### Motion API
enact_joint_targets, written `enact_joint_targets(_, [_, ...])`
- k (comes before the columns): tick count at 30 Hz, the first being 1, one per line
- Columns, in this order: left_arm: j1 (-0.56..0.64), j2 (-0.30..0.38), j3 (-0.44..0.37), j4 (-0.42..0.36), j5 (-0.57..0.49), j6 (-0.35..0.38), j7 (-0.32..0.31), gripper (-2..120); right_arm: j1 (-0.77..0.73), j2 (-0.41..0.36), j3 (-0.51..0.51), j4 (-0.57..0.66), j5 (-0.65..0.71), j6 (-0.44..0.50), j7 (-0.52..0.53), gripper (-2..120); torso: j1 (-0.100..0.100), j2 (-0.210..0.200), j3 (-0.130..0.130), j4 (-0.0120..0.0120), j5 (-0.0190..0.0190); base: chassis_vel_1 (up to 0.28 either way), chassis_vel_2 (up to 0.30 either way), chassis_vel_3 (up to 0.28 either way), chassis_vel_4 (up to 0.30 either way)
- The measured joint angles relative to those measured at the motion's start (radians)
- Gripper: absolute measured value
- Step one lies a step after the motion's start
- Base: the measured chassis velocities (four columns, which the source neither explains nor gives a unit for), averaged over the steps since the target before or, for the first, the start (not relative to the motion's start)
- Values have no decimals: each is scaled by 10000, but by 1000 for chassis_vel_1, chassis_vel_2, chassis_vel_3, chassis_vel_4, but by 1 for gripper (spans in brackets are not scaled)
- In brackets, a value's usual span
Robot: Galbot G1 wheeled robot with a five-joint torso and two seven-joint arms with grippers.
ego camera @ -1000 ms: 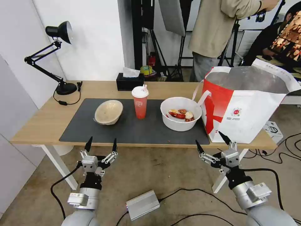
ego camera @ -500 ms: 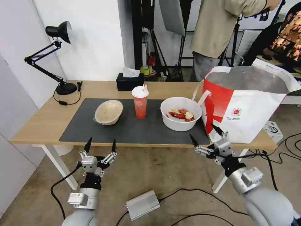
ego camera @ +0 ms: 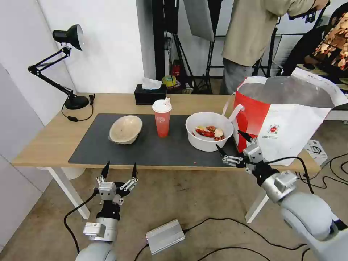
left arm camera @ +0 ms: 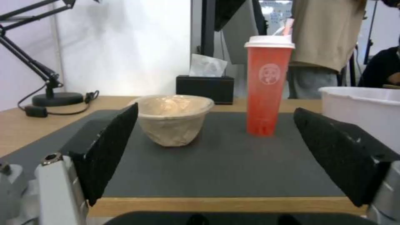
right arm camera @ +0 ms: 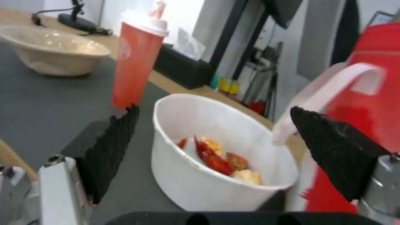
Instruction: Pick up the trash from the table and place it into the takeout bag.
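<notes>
Right claw [ego camera: 232, 146] at the white bowl [ego camera: 209, 131], centre-right of frame.
Its fingers are spread, empty, near the bowl's rim; left claw [ego camera: 119, 170], lower left, likewise spread.

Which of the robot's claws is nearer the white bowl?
The right gripper, open, is just in front of the white bowl, over the table edge. The left gripper, open, hangs below that edge, far left.

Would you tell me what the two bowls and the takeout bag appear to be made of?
The beige bowl looks like moulded paper pulp: matte, slightly wrinkled walls. The white bowl seems to be smooth plastic, with a thin glossy rim, though coated paper is possible. The takeout bag looks like a coated fabric tote with a silver foil lining and white strap handles.
</notes>
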Motion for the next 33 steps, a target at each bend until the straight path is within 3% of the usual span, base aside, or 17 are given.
enact_joint_targets(13, [-147, -222, -39, 296, -6, -52, 13, 100, 3565, -1514, -2774, -984, 1795, -385, -348, 93, 1, -1, 1, 1, -2, 0, 0, 0, 0])
enact_joint_targets(16, [-209, -266, -49, 404, -34, -89, 14, 100, 5232, -1946, -4347, -1240, 2599, -576, -478, 93, 1, -1, 0, 0, 1, 0, 0, 0, 0])
enact_joint_targets(20, [-245, -307, -57, 489, -61, -135, 15, 100, 6692, -2170, -5514, -1482, 3123, -781, -593, 93, 1, -1, 1, 6, -3, 0, 0, 0, 0])
enact_joint_targets(33, [-483, -315, 76, 865, -121, -291, 82, 100, 7951, -2641, -6611, -1705, 4510, -1461, -1438, 92, 1, 0, 0, 0, -2, 0, 0, 0, 0])
